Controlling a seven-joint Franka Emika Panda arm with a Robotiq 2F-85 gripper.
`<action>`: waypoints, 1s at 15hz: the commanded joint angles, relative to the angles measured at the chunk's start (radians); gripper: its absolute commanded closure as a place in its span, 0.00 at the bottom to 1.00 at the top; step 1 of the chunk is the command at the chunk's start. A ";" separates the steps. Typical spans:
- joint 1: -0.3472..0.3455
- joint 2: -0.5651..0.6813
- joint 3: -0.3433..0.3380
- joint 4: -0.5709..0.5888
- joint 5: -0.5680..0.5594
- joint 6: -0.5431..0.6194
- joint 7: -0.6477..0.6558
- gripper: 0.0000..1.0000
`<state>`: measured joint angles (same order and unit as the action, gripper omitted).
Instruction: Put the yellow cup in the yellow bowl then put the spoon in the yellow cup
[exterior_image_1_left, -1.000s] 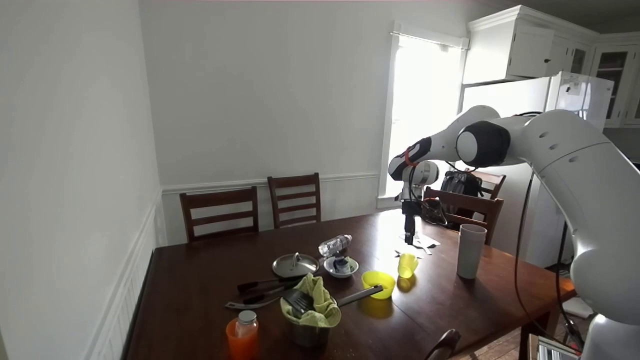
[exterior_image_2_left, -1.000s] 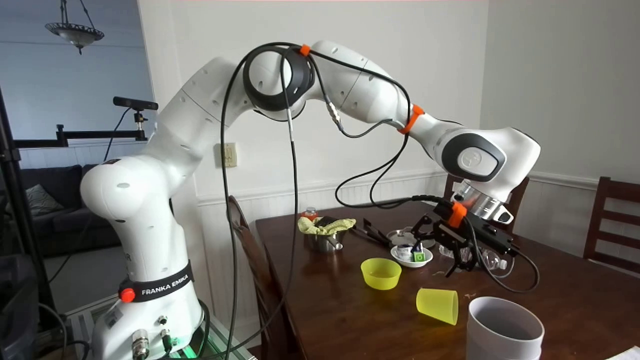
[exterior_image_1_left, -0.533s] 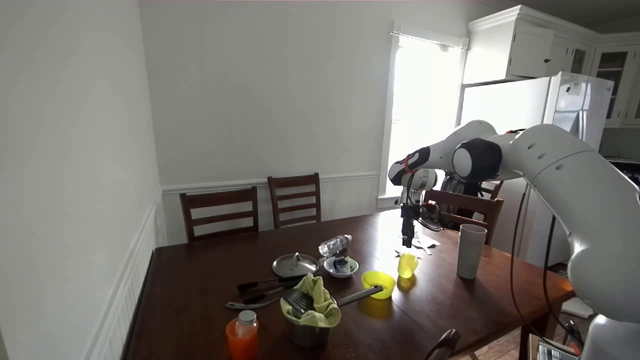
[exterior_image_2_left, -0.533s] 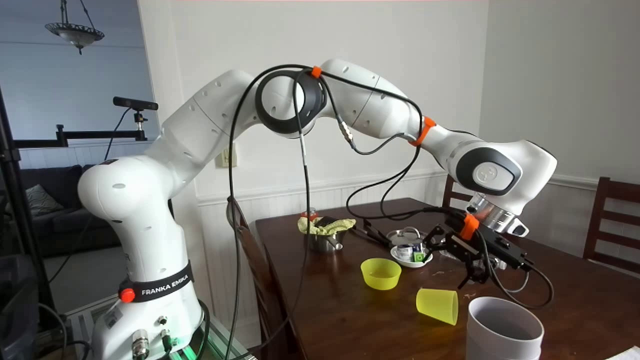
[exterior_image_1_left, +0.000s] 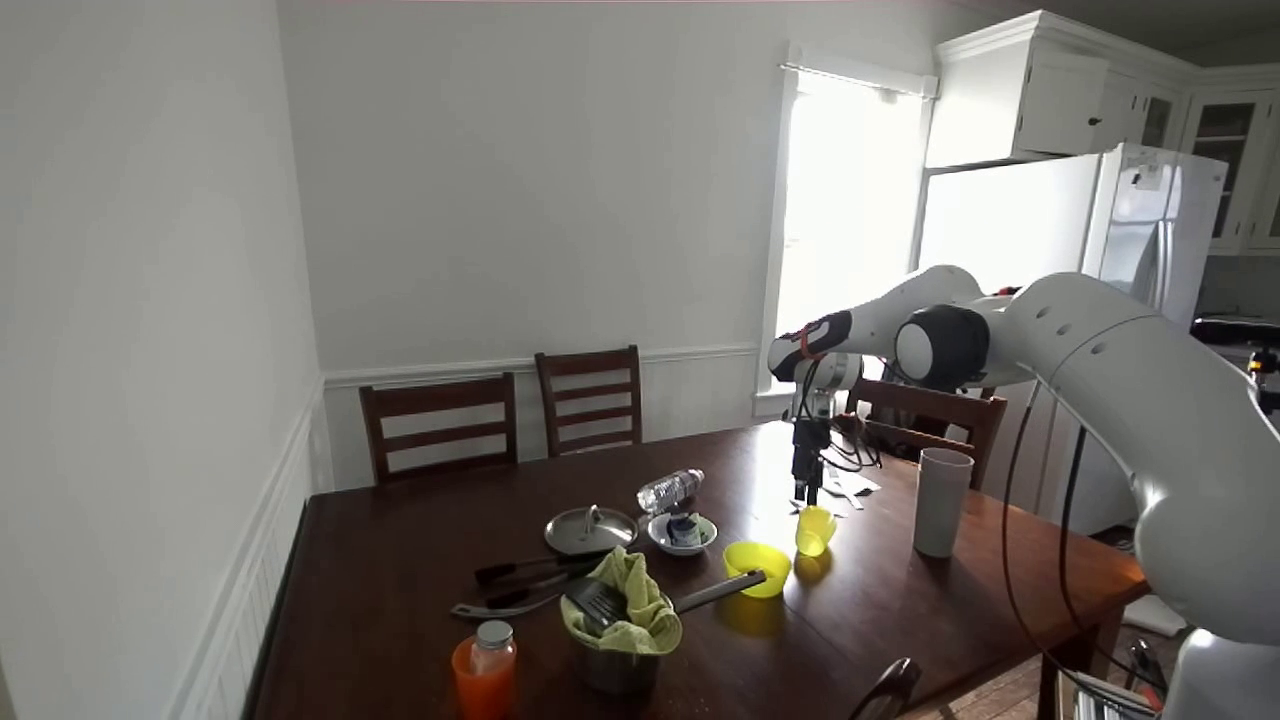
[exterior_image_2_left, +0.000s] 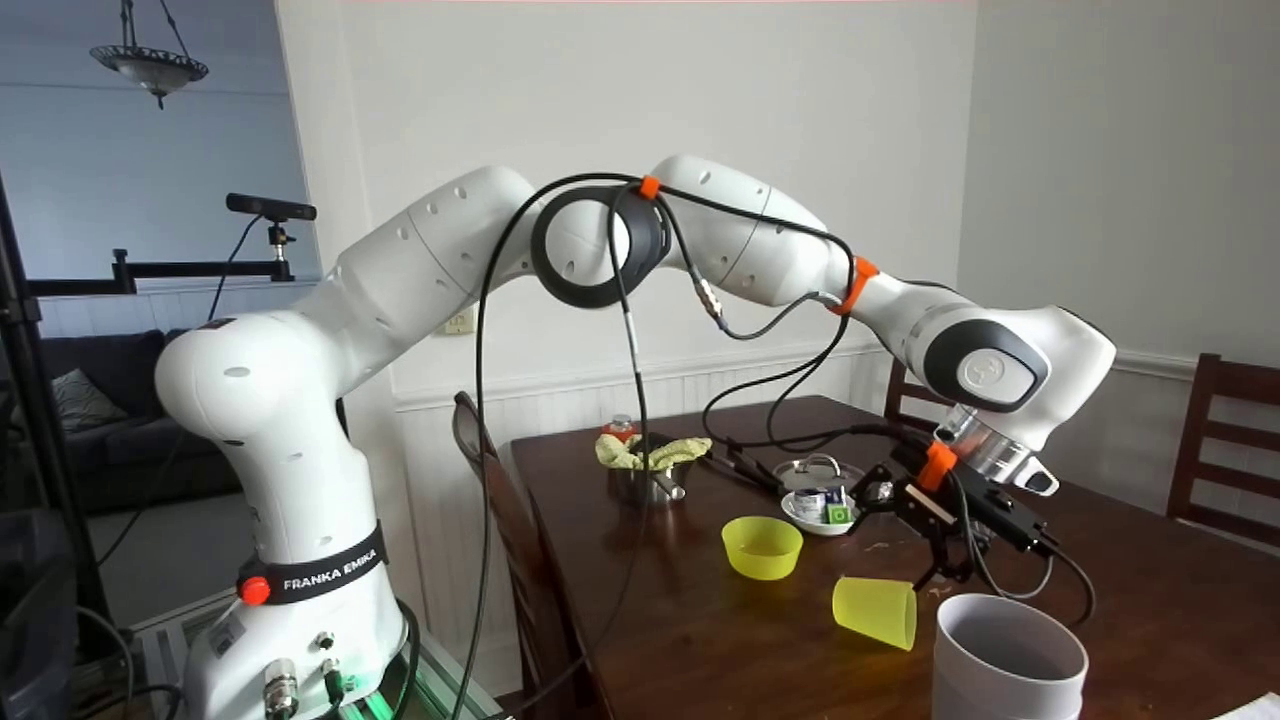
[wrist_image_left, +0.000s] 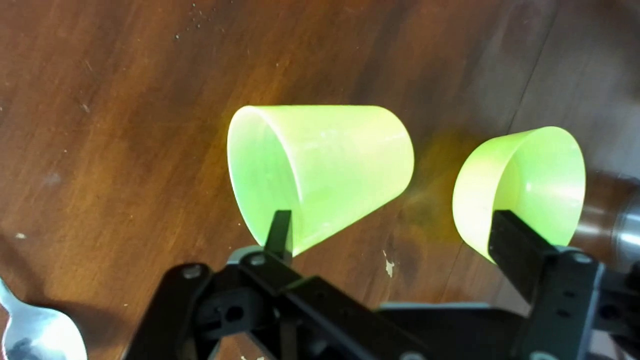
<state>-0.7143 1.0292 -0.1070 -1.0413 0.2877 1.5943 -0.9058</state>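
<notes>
Near one yellow bowl lay one yellow cup, on its side; one spoon lay farther. Two fingers were spread apart. Near this bowl, one saucepan held one cloth and one spatula.

I'm in a home: dining chairs stand by a table; in an exterior view, fridge and cupboards at two o'clock; in an exterior view, sofa at nine o'clock.
</notes>
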 joint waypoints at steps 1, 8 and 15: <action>-0.027 0.055 0.014 0.113 -0.038 -0.072 0.065 0.00; -0.029 0.125 0.032 0.198 -0.063 -0.159 0.096 0.17; 0.001 0.076 0.012 0.145 -0.041 -0.172 0.060 0.70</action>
<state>-0.7180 1.1315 -0.0996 -0.8949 0.2510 1.4600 -0.8359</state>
